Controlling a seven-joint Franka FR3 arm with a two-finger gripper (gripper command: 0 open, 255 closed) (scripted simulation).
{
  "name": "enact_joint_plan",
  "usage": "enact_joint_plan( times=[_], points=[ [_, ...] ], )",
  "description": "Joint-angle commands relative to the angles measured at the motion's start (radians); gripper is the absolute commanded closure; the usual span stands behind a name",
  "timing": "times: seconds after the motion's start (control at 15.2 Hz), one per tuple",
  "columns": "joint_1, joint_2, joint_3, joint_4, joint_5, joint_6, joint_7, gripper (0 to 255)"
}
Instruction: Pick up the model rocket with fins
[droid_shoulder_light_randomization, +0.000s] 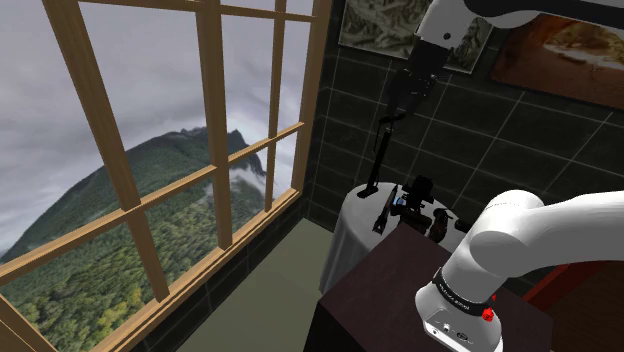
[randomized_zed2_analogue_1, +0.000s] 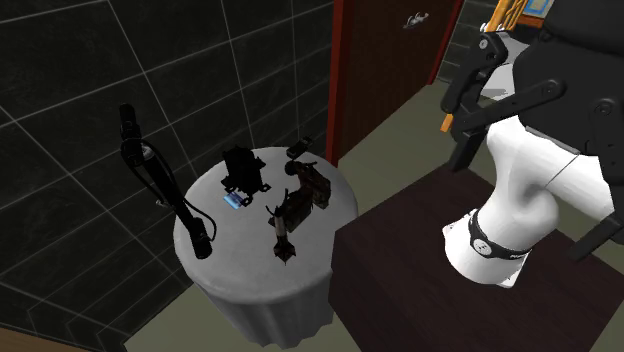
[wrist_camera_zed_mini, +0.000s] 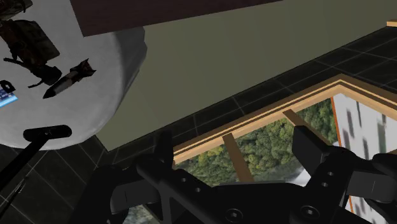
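**Claw open and aloft; one rocket lying on the round table**

Count. You have one rocket (randomized_zed2_analogue_1: 283, 238), dark and finned, lying flat on the one round, white-draped table (randomized_zed2_analogue_1: 260, 300). It lies on the side of the top nearer the dark brown stand (randomized_zed2_analogue_1: 420, 290).

Four other items share that top:
- one black boxy device (randomized_zed2_analogue_1: 240, 178) with a blue patch
- one mottled brown object (randomized_zed2_analogue_1: 313, 186), just beside the rocket
- one small dark piece (randomized_zed2_analogue_1: 298, 150) at the far rim
- one long black pole-like tool (randomized_zed2_analogue_1: 160, 185), slanting up along the tiled wall (randomized_zed2_analogue_1: 80, 70)

Claw. Your gripper (wrist_camera_zed_mini: 234, 135) has its two fingers standing well apart and clasps nothing. Between them you see the wooden window frame (wrist_camera_zed_mini: 267, 114) and the green slope outside. It hangs high beside the table, well apart from the rocket and touching none of the items.

Surroundings. In the wrist view the mottled brown object crowds one flank of the rocket, and the tool's head lies near the rocket's nose. In the second exterior view a reddish-brown door (randomized_zed2_analogue_1: 390, 70) stands behind the table.
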Motion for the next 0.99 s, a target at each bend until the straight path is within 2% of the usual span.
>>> enact_joint_plan(
  times=[0.0, 0.46, 0.92],
  points=[
    [0.000, 0.000, 0.000, 0.000, 0.000, 0.000, 0.000, 0],
    [-0.014, 0.082, -0.079, -0.136, -0.063, 0.151, -0.124, 0],
    [-0.032, 0.230, -0.162, -0.221, -0.124, 0.322, -0.244, 0]
  ],
)
